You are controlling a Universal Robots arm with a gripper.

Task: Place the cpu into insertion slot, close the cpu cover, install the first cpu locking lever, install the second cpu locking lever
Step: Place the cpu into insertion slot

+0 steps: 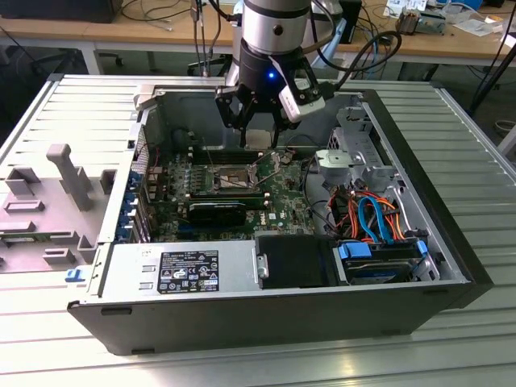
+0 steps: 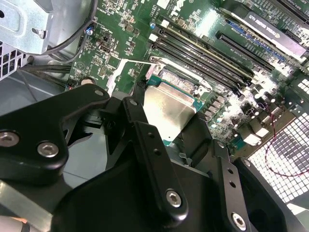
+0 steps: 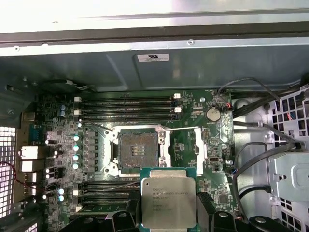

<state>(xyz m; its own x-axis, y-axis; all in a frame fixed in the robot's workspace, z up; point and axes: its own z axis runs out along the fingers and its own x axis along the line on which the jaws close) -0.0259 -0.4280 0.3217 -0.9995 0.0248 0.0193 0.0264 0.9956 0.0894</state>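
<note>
My gripper (image 1: pixel 260 143) hangs inside the open computer case, shut on the cpu (image 1: pixel 260 137), a flat square chip with a silver-grey top. In the first wrist view the cpu (image 3: pixel 168 203) sits between the black fingers (image 3: pixel 207 210), apart from the insertion slot (image 3: pixel 138 152) and off to one side of it. The slot is open, with a dark pin field inside a silver rim. The cpu cover (image 3: pixel 189 147) is swung open beside the slot. In the exterior view the insertion slot (image 1: pixel 234 179) lies below the gripper, slightly to the exterior view's left. The second wrist view shows the cpu (image 2: pixel 166 108) clamped between the fingers (image 2: pixel 142 130).
Long black memory slots (image 3: pixel 125 104) flank the socket. A black card (image 1: pixel 218 212) lies in front of it, then the power supply (image 1: pixel 185 270). A drive bay with orange and blue cables (image 1: pixel 375 222) fills the exterior view's right. A grey fixture (image 1: pixel 68 173) stands outside the case on the left.
</note>
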